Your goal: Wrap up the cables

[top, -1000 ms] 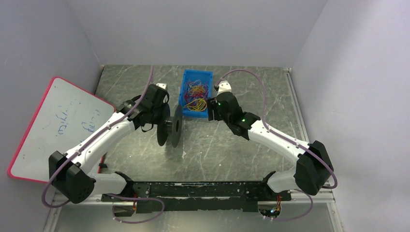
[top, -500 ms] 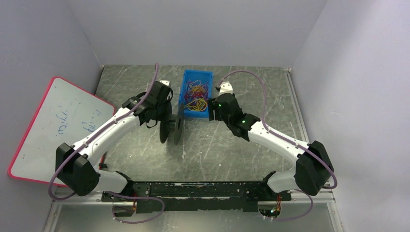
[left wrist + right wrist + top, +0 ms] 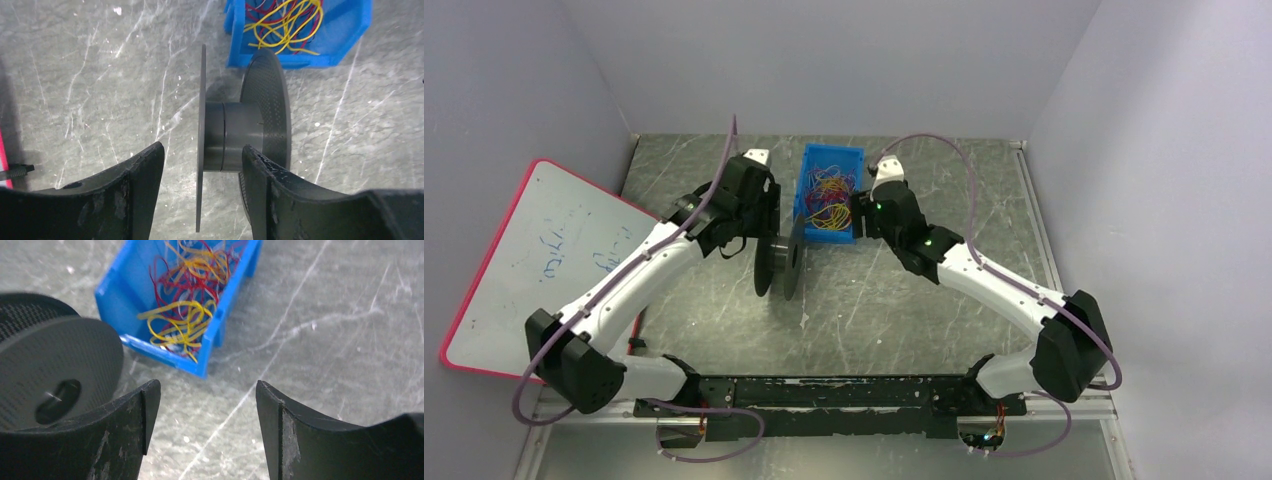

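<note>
The cables [image 3: 827,200] are a tangle of thin yellow, red and purple wires in a blue bin [image 3: 803,178] at the back middle of the table. They also show in the left wrist view as cables [image 3: 285,22] and in the right wrist view as cables [image 3: 185,305]. A black empty spool [image 3: 779,262] stands on its two flanges just in front of the bin. My left gripper [image 3: 202,155] is open, its fingers either side of the spool's thin left flange [image 3: 201,100] without touching it. My right gripper [image 3: 207,390] is open over bare table beside the bin [image 3: 120,295], holding nothing.
A red-framed whiteboard [image 3: 544,260] leans at the left wall. Lilac hoses loop above both arms. The spool [image 3: 55,370] sits left of my right fingers. Grey walls close in the table on three sides.
My left gripper has opened and let go of the spool, which now stands by itself in front of the bin. The right gripper has shifted slightly toward the bin.
</note>
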Motion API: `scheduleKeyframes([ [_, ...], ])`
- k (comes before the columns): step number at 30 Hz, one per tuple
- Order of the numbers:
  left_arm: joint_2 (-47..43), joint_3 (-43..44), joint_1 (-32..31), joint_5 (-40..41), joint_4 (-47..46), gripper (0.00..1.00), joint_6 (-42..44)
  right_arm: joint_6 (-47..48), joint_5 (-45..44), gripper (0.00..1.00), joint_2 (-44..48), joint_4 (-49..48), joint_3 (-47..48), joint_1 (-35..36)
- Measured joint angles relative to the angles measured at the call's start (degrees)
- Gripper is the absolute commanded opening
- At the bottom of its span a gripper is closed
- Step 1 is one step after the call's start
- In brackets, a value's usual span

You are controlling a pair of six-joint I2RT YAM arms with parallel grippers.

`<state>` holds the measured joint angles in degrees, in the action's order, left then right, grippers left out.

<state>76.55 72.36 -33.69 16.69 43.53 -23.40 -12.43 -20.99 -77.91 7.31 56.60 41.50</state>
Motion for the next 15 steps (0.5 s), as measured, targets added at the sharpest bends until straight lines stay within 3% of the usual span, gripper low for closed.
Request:
scheduleKeyframes([
  [6,-6.0,1.2,0.0,0.2,-0.3,0.74,1.4,2.1,1.2,0.65,-3.8,0.8,10.0,-0.2],
  [15,-17.7,-6.6,0.0,0.0,-6.9,0.75,4.8,4.9,6.7,0.55,-15.0,4.5,23.1,-2.5],
])
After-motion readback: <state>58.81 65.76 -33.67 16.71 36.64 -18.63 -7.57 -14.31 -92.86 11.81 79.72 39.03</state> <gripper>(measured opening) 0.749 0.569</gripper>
